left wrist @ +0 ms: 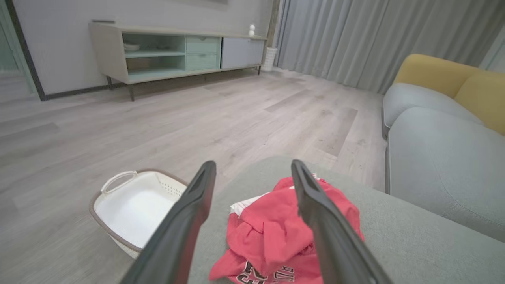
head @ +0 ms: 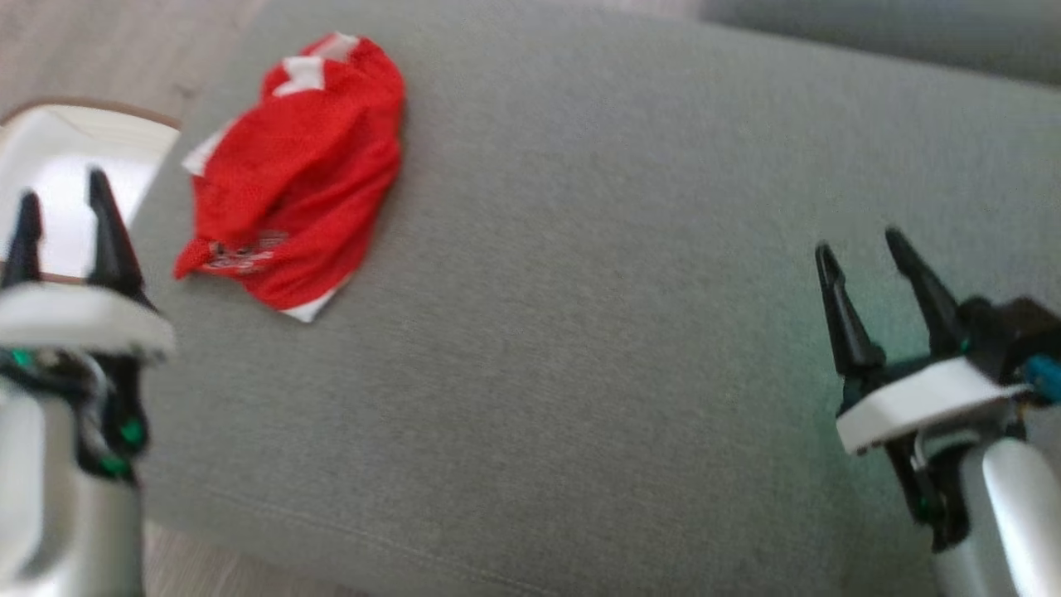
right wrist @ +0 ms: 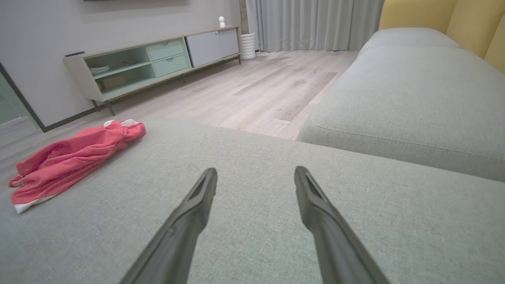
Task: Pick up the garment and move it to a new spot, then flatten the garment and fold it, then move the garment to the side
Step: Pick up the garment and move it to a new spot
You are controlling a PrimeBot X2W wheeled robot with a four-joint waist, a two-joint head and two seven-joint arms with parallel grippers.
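Both pincers are spread wide with nothing in them. The red garment [head: 294, 170] is a crumpled heap on the grey cushion [head: 630, 348], just ahead of the left pincer [head: 65, 189] and a bit to its right. It's well apart from the right pincer [head: 858, 242], way off to that one's left. From the left wrist camera the heap sits right between the two fingers and beyond them, not touching either.

So I'd say this is the very first bit, the pick-up, and the left pincer is the obvious one for it. My two cents on doing it well:

- Aim for the raised ridge of bunched cloth near the middle, not the flat white trim at the edge. A fat fold gives the fingers something to bite.
- Come down straight with the fingers either side of that ridge, and close only once the tips are down in the fabric. It looks like slick mesh, so a shallow pinch will probably slip.
- Don't dig in so deep that you snag the cushion cover.
- Lift before shifting sideways. The white basket [head: 50, 157] is just beside the cushion edge on the left pincer's side, and a dragged heap could slide off towards it.
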